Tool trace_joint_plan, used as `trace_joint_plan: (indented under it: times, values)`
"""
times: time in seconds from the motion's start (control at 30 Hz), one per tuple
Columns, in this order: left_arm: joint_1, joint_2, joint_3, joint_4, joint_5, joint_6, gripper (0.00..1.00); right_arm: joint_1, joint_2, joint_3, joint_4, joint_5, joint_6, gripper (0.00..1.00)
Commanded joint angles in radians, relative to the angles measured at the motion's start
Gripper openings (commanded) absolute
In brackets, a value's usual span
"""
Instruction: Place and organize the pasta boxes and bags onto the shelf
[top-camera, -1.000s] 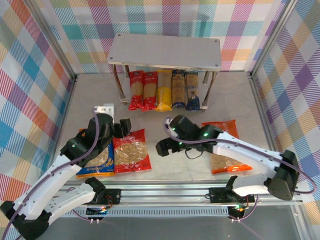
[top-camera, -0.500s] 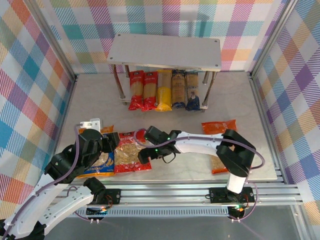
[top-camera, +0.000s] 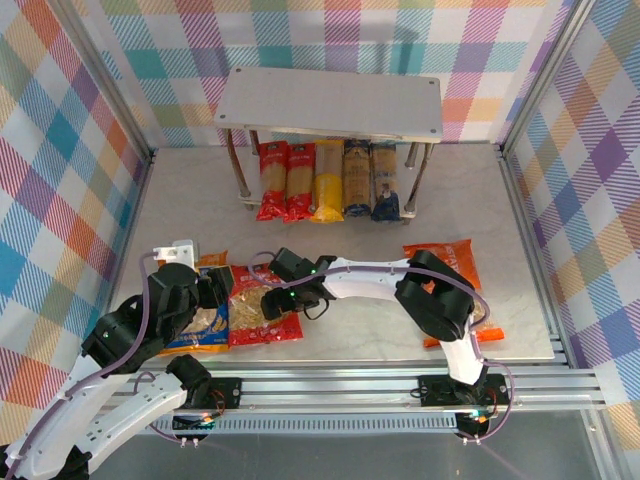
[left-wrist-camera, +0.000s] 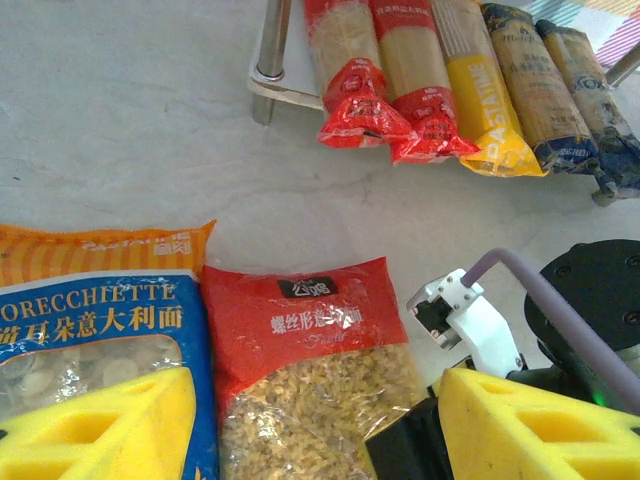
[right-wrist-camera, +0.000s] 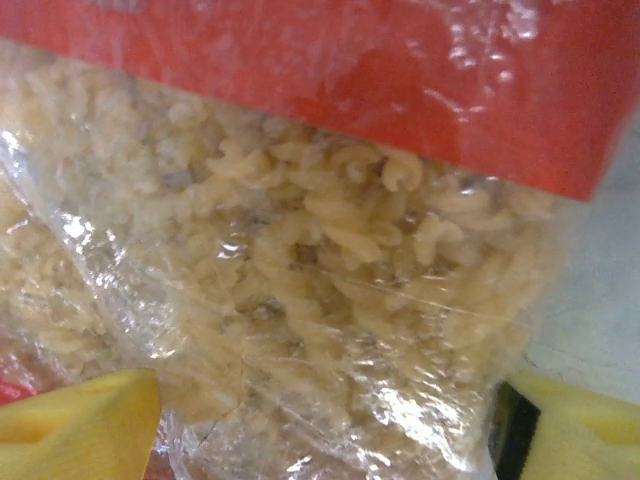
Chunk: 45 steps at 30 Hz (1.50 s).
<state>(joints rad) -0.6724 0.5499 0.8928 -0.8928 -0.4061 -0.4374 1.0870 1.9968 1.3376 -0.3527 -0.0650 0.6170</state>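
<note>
five long narrow spaghetti packs (top-camera: 328, 182) line the lower board of the light-grey two-tier shelf (top-camera: 330, 100); right claw (right-wrist-camera: 330, 425) astride the red clear-windowed fusilli bag (left-wrist-camera: 300, 330), grip unclear; left claw (left-wrist-camera: 318, 432) spread, empty.

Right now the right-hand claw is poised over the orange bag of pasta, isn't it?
Not orange: the right gripper is poised over the red bag of pasta. The right wrist view shows it, with the fingers standing either side of the bag's clear window.
</note>
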Motion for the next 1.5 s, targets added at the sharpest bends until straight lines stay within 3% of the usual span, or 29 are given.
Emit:
trace_joint_plan:
  times: [0.0,0.07,0.23,0.5,1.03,1.13,1.3,1.37,1.47]
  values:
    - [-0.012,-0.01,0.006,-0.024,-0.016,0.01,0.65,0.007,0.026,0.017,-0.032,-0.013,0.019,0.64]
    - [-0.012,-0.007,0.005,-0.024,-0.018,0.008,0.65,0.007,0.021,0.015,-0.048,-0.01,0.017,0.51]
    - [-0.012,0.011,0.001,-0.026,-0.019,0.008,0.65,0.006,-0.04,-0.037,-0.095,0.053,0.017,0.3]
    - [-0.012,0.045,-0.008,-0.038,-0.047,-0.001,0.65,-0.023,-0.261,-0.198,-0.22,0.187,0.024,0.22]
    - [-0.012,0.064,0.013,-0.035,-0.053,0.01,0.65,-0.151,-0.697,-0.487,-0.44,0.296,0.052,0.25]
    - [-0.013,0.066,0.023,-0.034,-0.053,0.015,0.65,-0.183,-0.733,-0.507,-0.466,0.294,0.038,0.32]
    - [-0.012,0.07,0.028,-0.034,-0.047,0.018,0.65,-0.194,-0.739,-0.481,-0.484,0.277,0.011,0.58]
    - [-0.013,0.069,0.031,-0.035,-0.043,0.019,0.65,-0.194,-0.748,-0.435,-0.503,0.287,-0.005,0.59]
    - [-0.012,0.066,0.037,-0.038,-0.051,0.028,0.65,-0.173,-0.784,-0.356,-0.436,0.192,-0.048,0.64]
